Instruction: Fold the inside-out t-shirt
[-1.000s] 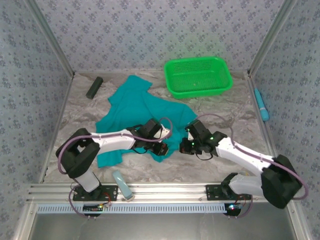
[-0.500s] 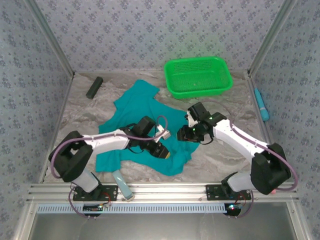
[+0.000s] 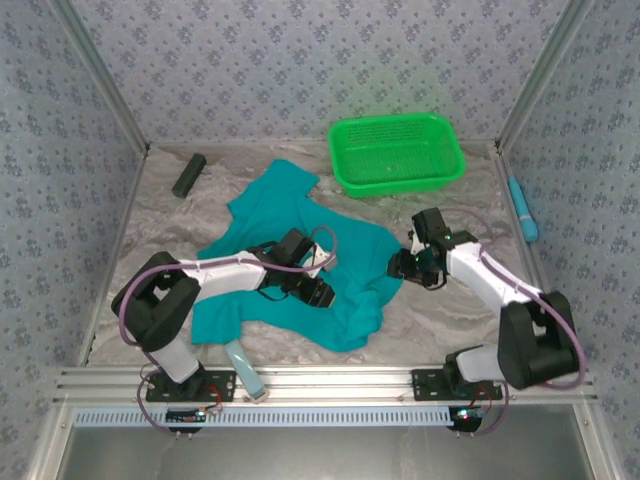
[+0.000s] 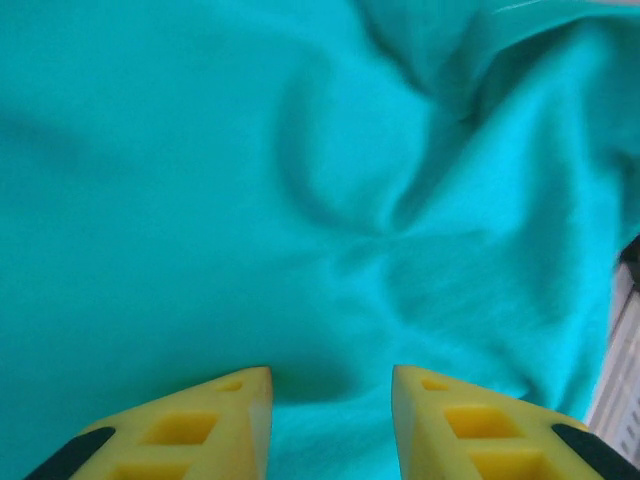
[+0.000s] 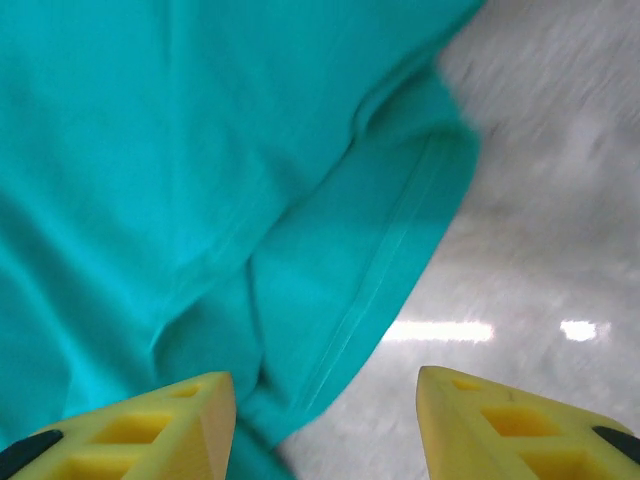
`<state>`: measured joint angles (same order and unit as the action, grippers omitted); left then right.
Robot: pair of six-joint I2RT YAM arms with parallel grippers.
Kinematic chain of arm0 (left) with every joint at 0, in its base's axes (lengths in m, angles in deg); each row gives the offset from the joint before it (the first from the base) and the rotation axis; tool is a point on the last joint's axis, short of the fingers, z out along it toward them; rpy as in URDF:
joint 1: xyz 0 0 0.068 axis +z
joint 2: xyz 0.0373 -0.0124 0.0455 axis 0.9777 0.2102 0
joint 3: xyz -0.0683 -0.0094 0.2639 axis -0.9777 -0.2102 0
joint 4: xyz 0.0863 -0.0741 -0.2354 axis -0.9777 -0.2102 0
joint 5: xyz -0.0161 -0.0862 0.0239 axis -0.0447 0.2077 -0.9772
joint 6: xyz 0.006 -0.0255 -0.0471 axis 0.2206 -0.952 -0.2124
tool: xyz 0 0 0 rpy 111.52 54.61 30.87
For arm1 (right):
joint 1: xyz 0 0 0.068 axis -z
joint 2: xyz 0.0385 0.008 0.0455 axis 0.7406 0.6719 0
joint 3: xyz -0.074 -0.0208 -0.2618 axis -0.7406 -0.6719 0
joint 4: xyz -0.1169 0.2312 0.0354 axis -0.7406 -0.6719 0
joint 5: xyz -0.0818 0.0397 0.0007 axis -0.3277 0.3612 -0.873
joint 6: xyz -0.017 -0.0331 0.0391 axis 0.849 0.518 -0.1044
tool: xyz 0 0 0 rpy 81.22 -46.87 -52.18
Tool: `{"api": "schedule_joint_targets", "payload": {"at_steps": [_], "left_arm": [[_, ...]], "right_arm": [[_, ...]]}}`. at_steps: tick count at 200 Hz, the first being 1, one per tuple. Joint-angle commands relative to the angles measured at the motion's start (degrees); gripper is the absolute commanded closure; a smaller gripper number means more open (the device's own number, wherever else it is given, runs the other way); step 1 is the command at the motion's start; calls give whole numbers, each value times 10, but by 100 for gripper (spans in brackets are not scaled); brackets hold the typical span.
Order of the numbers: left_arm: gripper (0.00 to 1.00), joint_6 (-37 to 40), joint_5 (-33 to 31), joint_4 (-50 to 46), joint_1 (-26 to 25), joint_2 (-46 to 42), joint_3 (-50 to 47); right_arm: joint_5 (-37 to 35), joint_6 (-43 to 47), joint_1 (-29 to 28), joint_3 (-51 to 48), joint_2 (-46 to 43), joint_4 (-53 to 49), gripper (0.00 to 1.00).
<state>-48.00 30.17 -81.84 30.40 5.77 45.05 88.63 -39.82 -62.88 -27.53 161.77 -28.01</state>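
The left claw (image 3: 318,292) hangs spread and empty over the middle of the t-shirt (image 3: 280,210). The right claw (image 3: 400,265), also spread, sits at its right hem. The cloth lies rumpled mid worktop (image 3: 450,310), with no clean fold; most of the folding remains, I'd say.

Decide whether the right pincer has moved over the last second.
Yes. The right pincer has shifted rightward and farther up the table, closer to the green basket.
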Motion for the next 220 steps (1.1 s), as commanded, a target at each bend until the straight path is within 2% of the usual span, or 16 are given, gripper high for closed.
{"api": "schedule_joint_targets", "payload": {"at_steps": [1,16,32,63,88,94,105,112,124,135,158,171,196,208,220], "left_arm": [[64,65,31,-3,-53,-32,18],[63,110,56,-2,-89,-38,15],[63,144,33,-5,-125,-32,11],[61,177,25,-54,-142,13,25],[60,193,19,-53,-159,38,27],[60,195,15,-57,-163,48,33],[61,198,9,-61,-166,69,45],[63,200,10,-61,-167,80,52],[67,207,18,-57,-167,95,61],[77,215,29,-50,-167,104,70],[92,247,95,-52,-170,118,96],[98,268,120,-50,-180,119,108],[100,313,206,-54,-196,115,130],[100,317,242,-53,-198,111,137],[98,316,258,-56,-198,107,144]], "right_arm": [[-74,39,19,56,43,38,48],[-42,51,43,81,92,64,53],[-31,58,58,111,147,67,57],[-14,42,50,129,213,84,59],[-67,35,26,140,238,69,61],[-69,35,24,141,242,68,68],[-79,35,22,145,248,66,91],[-85,38,24,147,250,67,100],[-103,44,28,157,247,62,100],[-124,48,33,167,238,57,100],[-168,60,57,197,225,53,100],[-171,80,72,224,226,67,100],[-190,121,88,261,244,88,100],[-219,133,91,274,255,89,88],[-224,139,95,287,266,86,84]]}}
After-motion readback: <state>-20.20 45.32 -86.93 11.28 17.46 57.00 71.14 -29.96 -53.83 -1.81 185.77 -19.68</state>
